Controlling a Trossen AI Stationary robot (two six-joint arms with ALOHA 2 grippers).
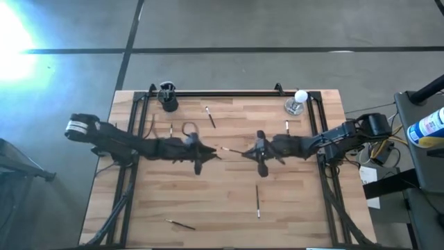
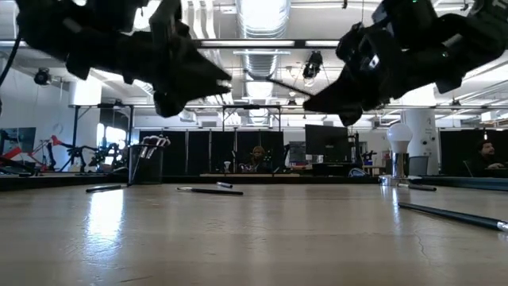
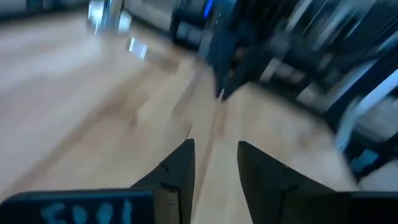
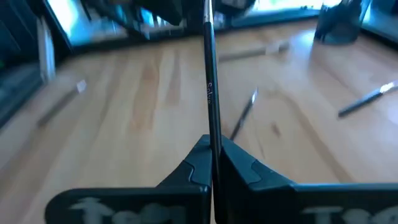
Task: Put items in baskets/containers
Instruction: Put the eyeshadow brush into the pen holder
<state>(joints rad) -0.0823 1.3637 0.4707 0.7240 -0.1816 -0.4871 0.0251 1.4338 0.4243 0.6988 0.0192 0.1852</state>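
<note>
My right gripper (image 1: 244, 153) (image 4: 213, 155) hangs above the middle of the wooden table (image 1: 291, 208), shut on a thin dark brush (image 1: 231, 150) (image 2: 274, 83). The brush reaches out toward my left gripper (image 1: 214, 154) (image 3: 216, 155). That gripper faces it from the table's left with its fingers open, and the brush's pale tip lies just in front of them. The black cup (image 1: 168, 97) (image 4: 339, 25) stands at the far left edge with several brushes upright in it. More brushes lie flat on the table: one (image 1: 209, 117) near the cup and one (image 1: 257, 201) toward the near edge. My right gripper pinches the brush's dark handle (image 4: 213, 140) near one end between its two fingers. The fingers come in almost level from the table's right, in line with the brush. The brush runs straight on past the fingertips, lifted clear of the table.
A white light bulb in a holder (image 1: 300, 101) stands at the far right. Another brush (image 1: 180, 223) lies near the front left and a short one (image 1: 286, 126) beside my right arm. A black metal frame (image 1: 229, 92) runs round the table's edges.
</note>
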